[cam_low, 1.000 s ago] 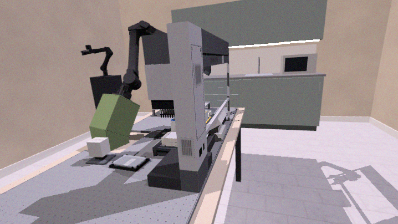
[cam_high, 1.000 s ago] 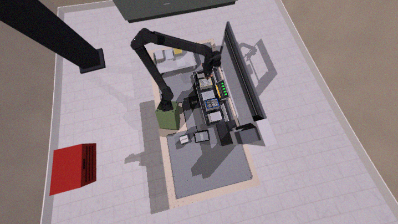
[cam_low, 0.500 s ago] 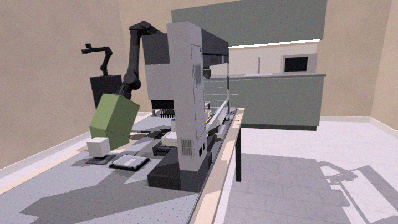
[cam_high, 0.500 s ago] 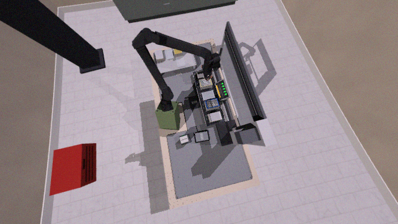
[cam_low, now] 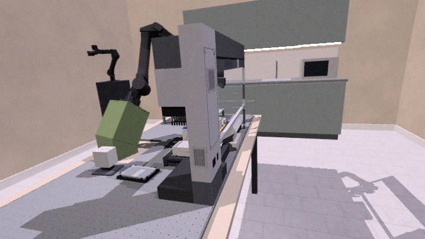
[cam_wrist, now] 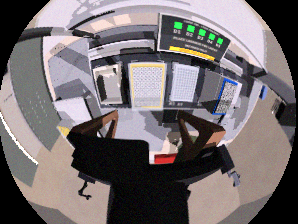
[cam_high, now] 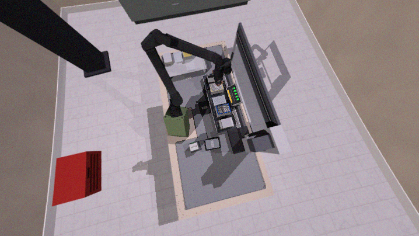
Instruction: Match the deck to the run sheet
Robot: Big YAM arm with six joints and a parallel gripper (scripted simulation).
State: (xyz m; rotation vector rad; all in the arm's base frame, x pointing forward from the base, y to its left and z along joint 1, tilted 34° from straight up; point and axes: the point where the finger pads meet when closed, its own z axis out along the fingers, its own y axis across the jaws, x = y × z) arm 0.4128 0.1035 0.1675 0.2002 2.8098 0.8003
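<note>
While the gripper point(cam_wrist: 148, 129) hung spread and empty, the yellow tip rack point(cam_wrist: 147, 84) below looked rigid, best clasped across its long sides.

2 tip racks point(cam_high: 217, 87), 5 green lights point(cam_high: 235, 94).

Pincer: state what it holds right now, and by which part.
Nothing is held. The pincer is wide open, its two fingers spread with only bare air between them, above the deck near the yellow-framed tip rack.
</note>
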